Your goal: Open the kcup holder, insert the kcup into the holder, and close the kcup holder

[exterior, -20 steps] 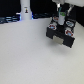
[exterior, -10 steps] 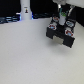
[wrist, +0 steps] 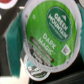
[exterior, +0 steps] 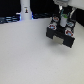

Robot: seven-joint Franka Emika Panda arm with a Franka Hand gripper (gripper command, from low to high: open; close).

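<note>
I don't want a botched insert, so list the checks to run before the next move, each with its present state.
1. kcup in sight: ok, its green top fills the wrist view.
2. Grip on the kcup: ok, the teal finger pads show on both sides of it.
3. gripper lined up with the kcup holder: ok, it hangs right over it in the exterior view.
4. Drawer open: cannot tell, too blurred.
5. white post out of the way: ok, far off at the exterior view's left.
</note>
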